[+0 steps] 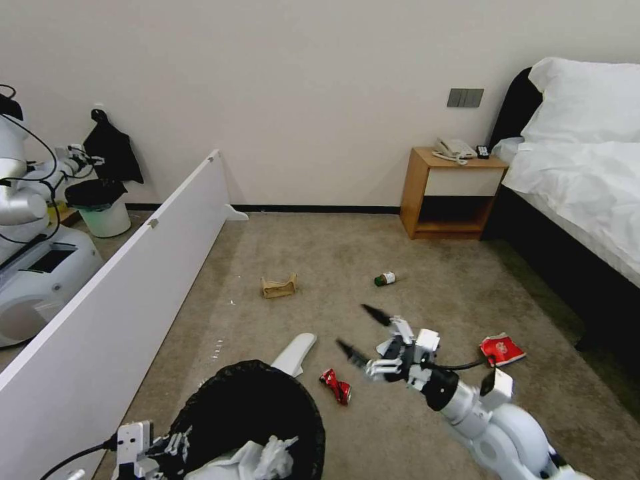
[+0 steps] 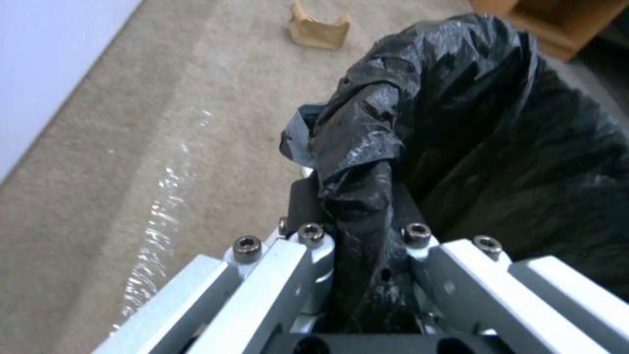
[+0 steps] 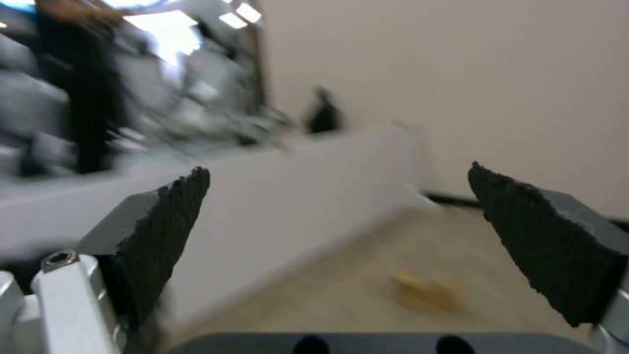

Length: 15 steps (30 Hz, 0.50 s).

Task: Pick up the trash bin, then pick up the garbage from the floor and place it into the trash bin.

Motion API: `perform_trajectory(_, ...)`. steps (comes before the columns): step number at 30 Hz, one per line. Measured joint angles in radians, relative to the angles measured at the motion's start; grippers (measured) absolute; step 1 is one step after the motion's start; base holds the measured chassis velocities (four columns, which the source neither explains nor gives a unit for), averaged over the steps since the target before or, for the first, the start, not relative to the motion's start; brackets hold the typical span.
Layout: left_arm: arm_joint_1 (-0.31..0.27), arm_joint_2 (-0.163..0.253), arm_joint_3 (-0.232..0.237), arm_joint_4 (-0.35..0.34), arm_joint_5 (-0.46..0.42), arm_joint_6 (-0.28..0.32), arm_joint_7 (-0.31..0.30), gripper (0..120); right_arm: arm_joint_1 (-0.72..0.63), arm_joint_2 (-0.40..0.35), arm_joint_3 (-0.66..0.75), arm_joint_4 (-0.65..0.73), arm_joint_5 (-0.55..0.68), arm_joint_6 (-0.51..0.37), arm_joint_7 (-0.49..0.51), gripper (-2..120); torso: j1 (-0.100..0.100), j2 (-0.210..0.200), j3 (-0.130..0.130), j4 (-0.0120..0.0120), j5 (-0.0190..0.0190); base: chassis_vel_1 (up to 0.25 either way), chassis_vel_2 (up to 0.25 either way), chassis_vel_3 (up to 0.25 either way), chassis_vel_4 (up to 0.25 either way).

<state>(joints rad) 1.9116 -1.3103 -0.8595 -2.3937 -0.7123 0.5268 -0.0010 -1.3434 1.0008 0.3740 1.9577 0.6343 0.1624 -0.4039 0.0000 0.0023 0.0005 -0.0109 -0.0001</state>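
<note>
Carpet [image 1: 413, 253] holds crushed can [image 1: 335, 386] beside trash bin [image 1: 247, 407].

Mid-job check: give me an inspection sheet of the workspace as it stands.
Surface: beige carpet.
Job's things: trash bin holds white tissues; on the floor: slipper, red can, red packet, paper bag, bottle.
Clutter: nothing seen.
Grippers: left claw shut on the bin's bag-covered rim; right claw open, above the floor.
Cables: black cable on right wrist.
Surroundings: white panel, nightstand, bed.

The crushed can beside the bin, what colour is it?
Red; the crushed can shows best in the head view.
</note>
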Motion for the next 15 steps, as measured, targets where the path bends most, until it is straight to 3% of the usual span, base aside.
perform_trajectory(6, -0.012, -0.001, -0.015, 0.022, -0.004, -0.012, 0.006, 5, -0.104, 0.075, 0.096, -0.013, -0.097, -0.015, 0.031, 100, 0.0, 0.0, 0.0, 0.0001, -0.0001, 0.0, 0.0, 0.0, 0.0)
perform_trajectory(9, -0.01, -0.001, -0.026, 0.045, 0.009, -0.036, 0.018, 5, -0.186, 0.191, 0.163, -0.031, -0.176, -0.01, 0.054, 100, 0.0, 0.0, 0.0, 0.0003, 0.0002, 0.0, 0.0, 0.0, 0.0)
perform_trajectory(15, -0.006, -0.001, -0.05, 0.06, 0.002, -0.063, 0.024, 5, -0.302, 0.288, 0.239, -0.049, -0.299, 0.018, 0.038, 100, 0.0, 0.0, 0.0, 0.0001, 0.0, 0.0, 0.0, 0.0, 0.0)
